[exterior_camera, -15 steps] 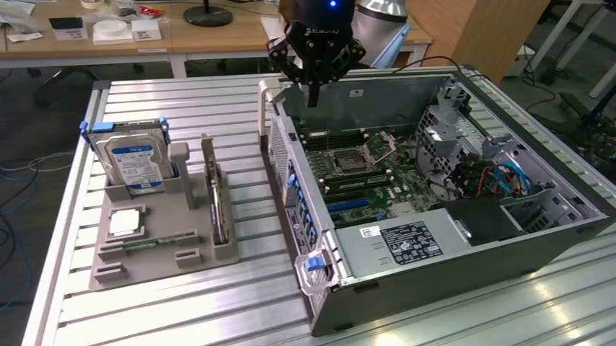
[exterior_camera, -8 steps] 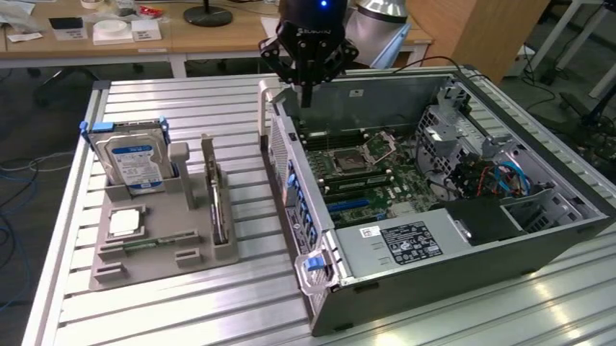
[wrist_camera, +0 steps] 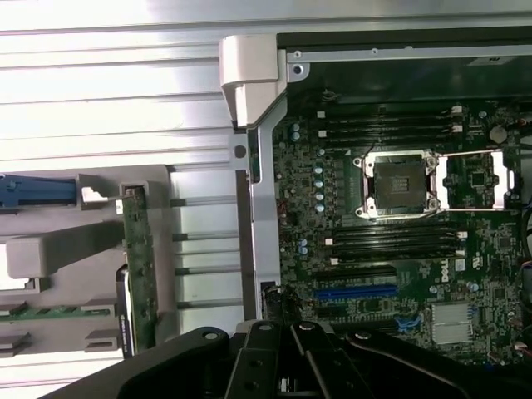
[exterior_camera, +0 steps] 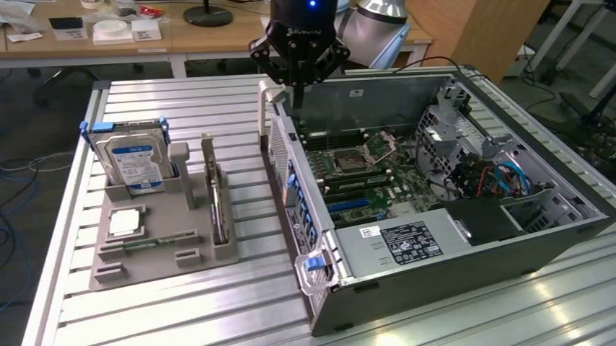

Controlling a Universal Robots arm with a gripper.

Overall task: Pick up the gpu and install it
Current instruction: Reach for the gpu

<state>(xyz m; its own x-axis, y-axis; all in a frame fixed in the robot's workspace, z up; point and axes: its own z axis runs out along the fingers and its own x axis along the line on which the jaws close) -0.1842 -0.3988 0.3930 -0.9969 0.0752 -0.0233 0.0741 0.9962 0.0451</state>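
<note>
The gpu point(exterior_camera: 219, 205) is seen standing on its long edge in a slot of the grey holder point(exterior_camera: 154, 272). It is set along the holder's edge nearest the case point(exterior_camera: 462, 268), and nothing is touching it.

In the same holder, a hard drive point(exterior_camera: 135, 162) with a blue-white label is stood upright at the far corner, toward the exterior view's left. A small square chip point(exterior_camera: 125, 222) is laid flat in front of the drive. A narrow green stick point(exterior_camera: 144, 245) is laid flat just in front of the chip, toward the holder's near edge.

The holder is placed on the slatted metal table point(exterior_camera: 192, 310), toward the edge at the exterior view's left and just beside the case.

The case is laid on its side with its open face upward, so the motherboard point(exterior_camera: 371, 186) is exposed. A socket point(exterior_camera: 354, 156) with its frame raised is seen near the board's middle. A labelled power supply point(exterior_camera: 414, 241) is fitted at the case's near end.

The gripper point(exterior_camera: 296, 97) is held above the case wall on the holder's side, close to the far corner and well apart from the gpu. Its fingers are pressed together and nothing is gripped between them.
</note>
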